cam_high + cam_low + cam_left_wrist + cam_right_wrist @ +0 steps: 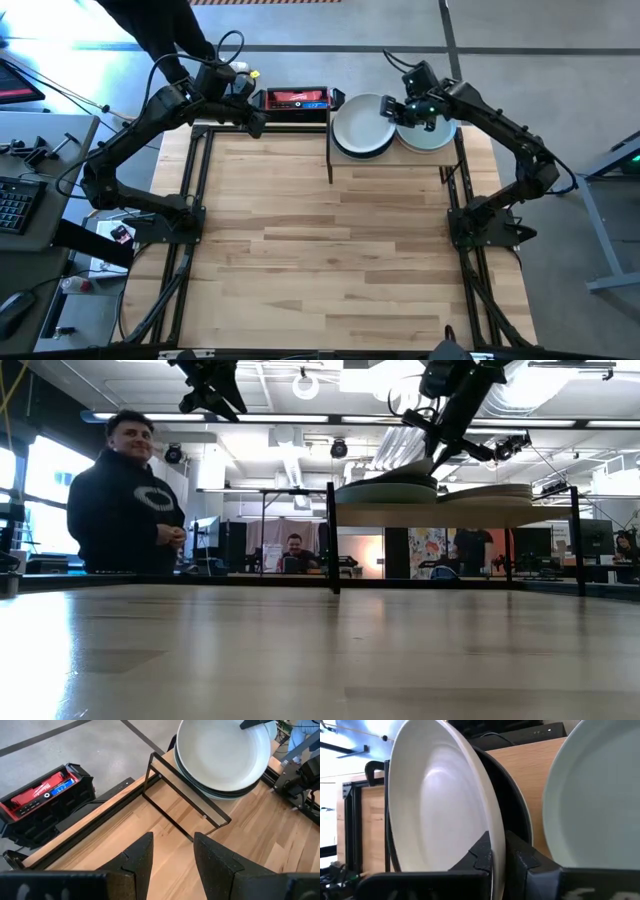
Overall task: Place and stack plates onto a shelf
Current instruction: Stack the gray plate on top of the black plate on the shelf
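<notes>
The shelf (560, 510) stands at the table's far right and carries two stacks of plates. My right gripper (392, 110) hangs over the gap between them, shut on the pale top plate (360, 122) of the left stack. That plate is tilted, and a dark plate (512, 810) lies under it. The right stack (430, 135) has a pale green plate on top. My left gripper (172, 837) is open and holds nothing. It hovers over the table's far edge (252, 112), left of the shelf. My right gripper pinches the pale plate's rim (496, 837) between its two fingers, on the side facing the right stack. The fingers (520, 862) come slanting down from the right. The held side is raised (428, 460) and the opposite side rests on the stack (350, 488).
A red-and-black tool case (297, 100) sits just beyond the table's far edge, between the two grippers. A person in a dark hoodie (125, 500) stands behind the far left. The shelf's thin black legs (172, 802) drop to the tabletop. Bare wood (330, 250) fills the near half.
</notes>
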`<state>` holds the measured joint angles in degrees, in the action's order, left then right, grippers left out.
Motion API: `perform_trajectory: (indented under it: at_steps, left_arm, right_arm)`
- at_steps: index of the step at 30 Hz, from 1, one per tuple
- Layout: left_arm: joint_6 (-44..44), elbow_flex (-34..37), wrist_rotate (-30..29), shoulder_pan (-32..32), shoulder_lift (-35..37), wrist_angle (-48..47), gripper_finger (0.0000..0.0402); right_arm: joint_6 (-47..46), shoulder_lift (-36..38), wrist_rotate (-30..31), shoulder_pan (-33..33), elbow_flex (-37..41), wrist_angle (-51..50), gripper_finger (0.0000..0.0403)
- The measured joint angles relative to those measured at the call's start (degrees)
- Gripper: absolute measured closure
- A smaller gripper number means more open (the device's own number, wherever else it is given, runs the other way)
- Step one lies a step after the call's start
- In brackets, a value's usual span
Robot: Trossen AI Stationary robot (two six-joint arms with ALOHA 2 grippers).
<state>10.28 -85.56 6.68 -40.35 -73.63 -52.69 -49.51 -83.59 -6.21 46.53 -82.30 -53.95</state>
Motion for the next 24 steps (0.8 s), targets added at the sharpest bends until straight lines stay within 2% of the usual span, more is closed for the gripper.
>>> perform_trajectory:
  at_steps: [13, 24]
  left_arm:
    - [-1.6, 0.0, 0.0, 0.0, 0.0, 0.0, 0.0271]
    - [-2.7, 0.0, 0.0, 0.0, 0.0, 0.0, 0.0271]
  right_arm:
    - [-0.6, 0.0, -1.4, -0.1, 0.0, 0.4, 0.0335]
    - [-0.5, 0.0, -8.3, 1.7, 0.0, -0.6, 0.0315]
